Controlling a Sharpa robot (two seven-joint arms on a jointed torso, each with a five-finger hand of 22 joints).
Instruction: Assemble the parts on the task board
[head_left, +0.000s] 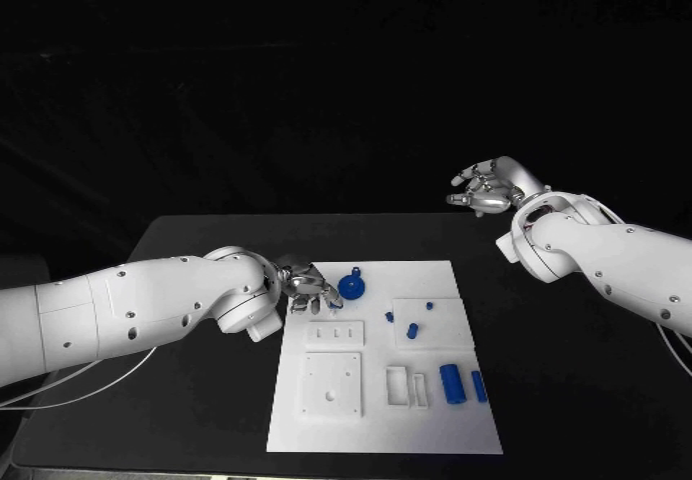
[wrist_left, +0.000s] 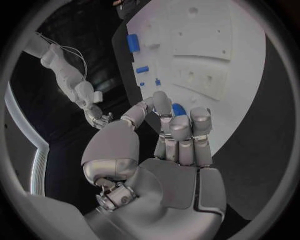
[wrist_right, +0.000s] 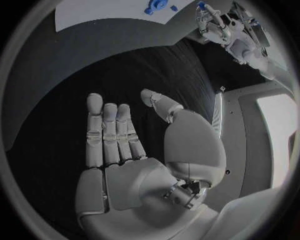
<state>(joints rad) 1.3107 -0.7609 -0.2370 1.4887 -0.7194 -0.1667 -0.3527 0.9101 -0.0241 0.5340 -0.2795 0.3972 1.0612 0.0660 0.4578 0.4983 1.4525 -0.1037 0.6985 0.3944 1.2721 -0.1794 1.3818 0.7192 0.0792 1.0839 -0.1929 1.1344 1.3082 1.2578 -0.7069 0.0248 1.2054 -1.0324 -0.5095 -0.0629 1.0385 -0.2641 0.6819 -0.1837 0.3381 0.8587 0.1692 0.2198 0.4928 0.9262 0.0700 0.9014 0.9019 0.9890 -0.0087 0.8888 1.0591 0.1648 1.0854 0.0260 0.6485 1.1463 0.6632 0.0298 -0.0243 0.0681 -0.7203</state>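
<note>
Blue part (head_left: 355, 290) at left hand (head_left: 303, 284)

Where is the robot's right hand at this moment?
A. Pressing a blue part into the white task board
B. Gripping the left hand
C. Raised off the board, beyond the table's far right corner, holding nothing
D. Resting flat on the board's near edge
C: the right hand hangs clear of the white task board, its fingers apart and empty.

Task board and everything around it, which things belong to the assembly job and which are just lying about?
Part of the job:
- task board
- round blue part at the left robot hand
- three small blue parts
- two blue cylinders

Just there:
- black table
- right robot hand, raised off the board, holding nothing
</note>
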